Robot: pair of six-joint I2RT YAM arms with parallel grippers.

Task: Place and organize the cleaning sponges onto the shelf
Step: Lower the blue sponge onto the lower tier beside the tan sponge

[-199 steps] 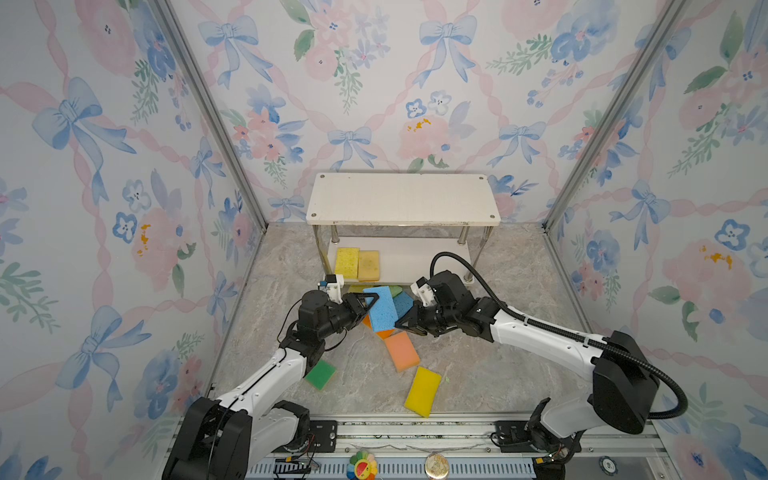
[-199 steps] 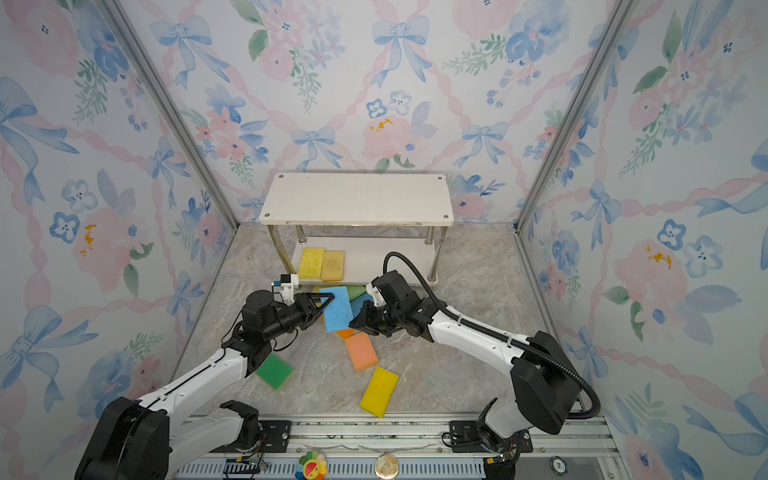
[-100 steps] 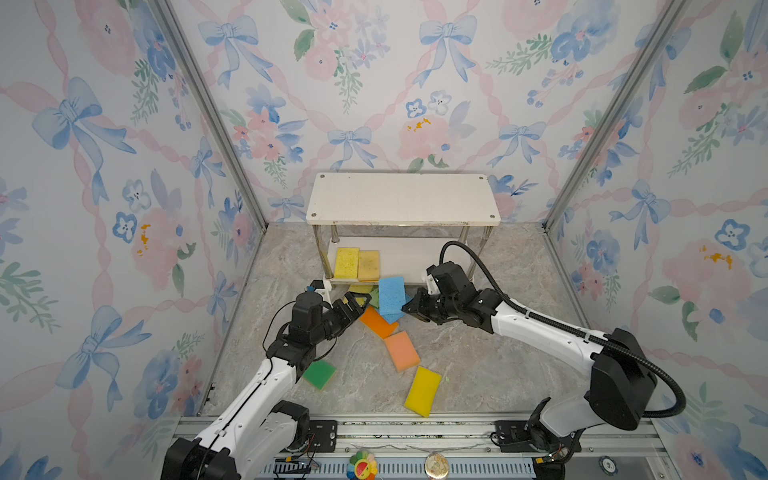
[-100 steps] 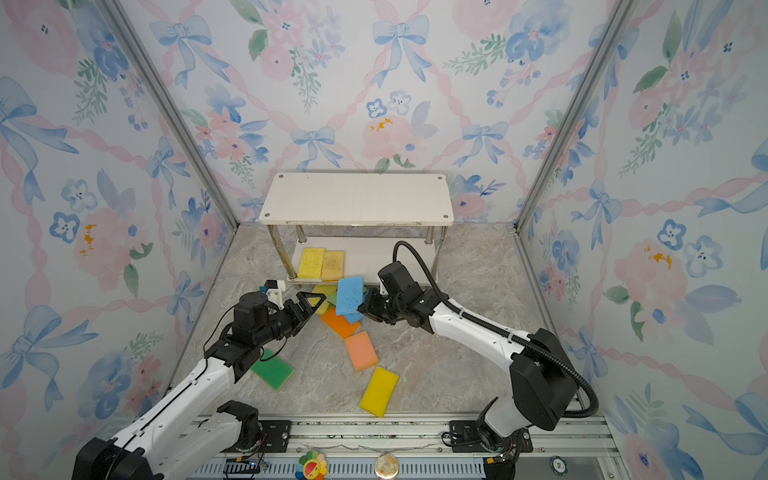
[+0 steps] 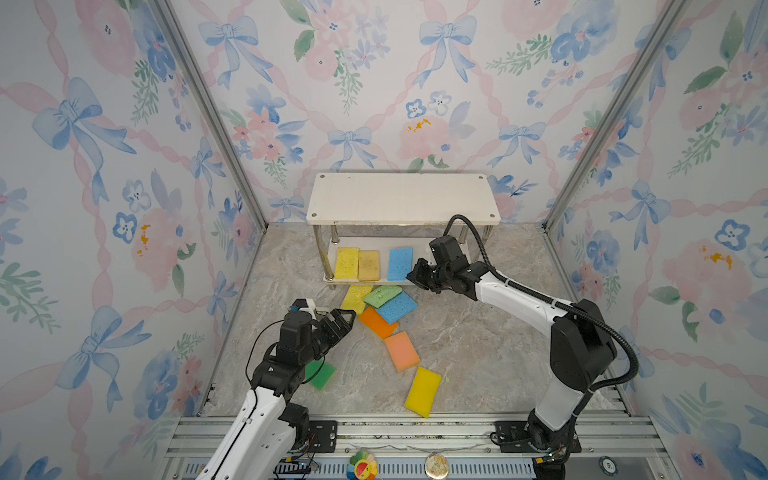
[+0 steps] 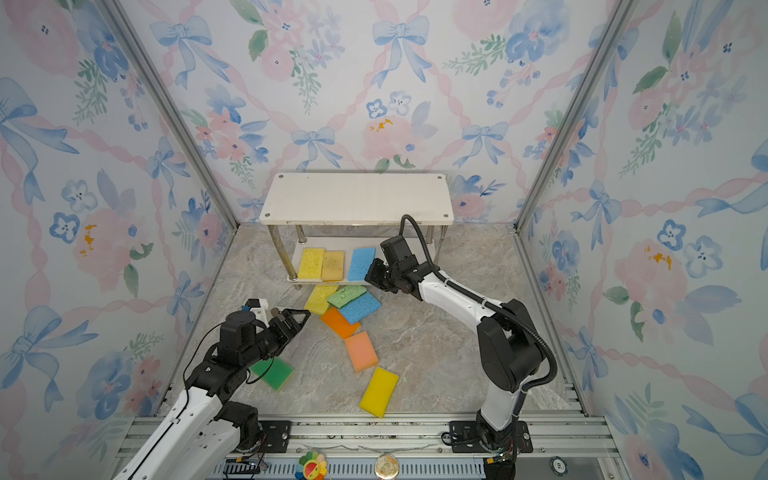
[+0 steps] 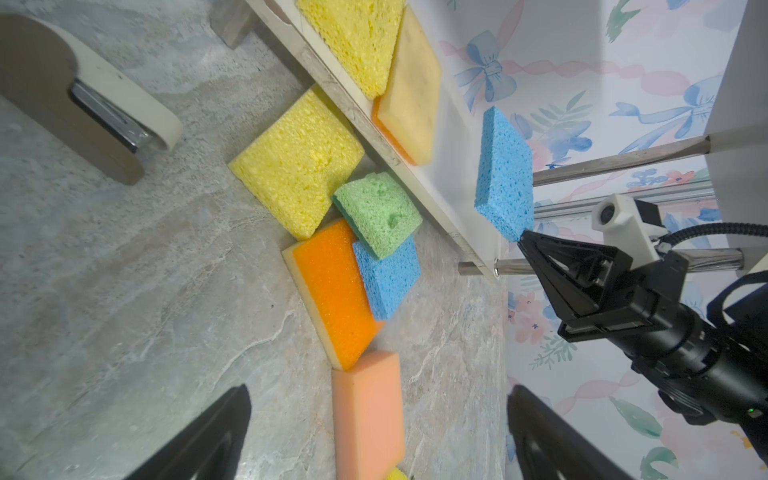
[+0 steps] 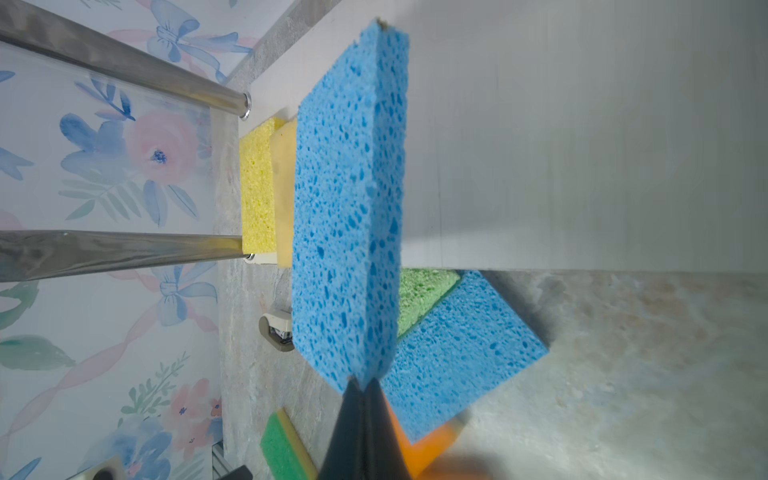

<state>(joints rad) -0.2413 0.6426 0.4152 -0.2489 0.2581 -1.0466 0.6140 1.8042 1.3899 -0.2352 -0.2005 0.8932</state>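
The dark green sponge [image 5: 323, 375] lies flat on the table [image 5: 478, 345], partly hidden under the left arm. Above the table, the left hand [image 5: 341, 321] hovers with its fingers spread wide and nothing between them, aimed at the loose pile. A small beige object with a metal part [image 7: 104, 108] lies near that hand; what it is cannot be told.

The shelf [image 5: 399, 199] stands at the back. At the left end of its lower board, a yellow sponge [image 5: 347, 263] and a stained tan sponge [image 5: 369, 266] lie flat and touching, long axes running front to back.

The pile crowds the shelf's front edge. A second yellow sponge [image 5: 355, 298] lies askew there. A light green sponge [image 5: 383, 294] rests on it and on a blue sponge [image 5: 398, 309], with an orange sponge [image 5: 376, 323] tucked partly beneath. Nearer the front, a peach sponge [image 5: 401, 351] and a third yellow sponge [image 5: 423, 390] lie flat, long axes diagonal.

The held blue sponge [image 5: 400, 264] is over the lower board, apart from the tan one, tilted on edge with its long axis front to back. The right hand [image 5: 417, 275] is pressed together on its near corner. The top board overhangs it.
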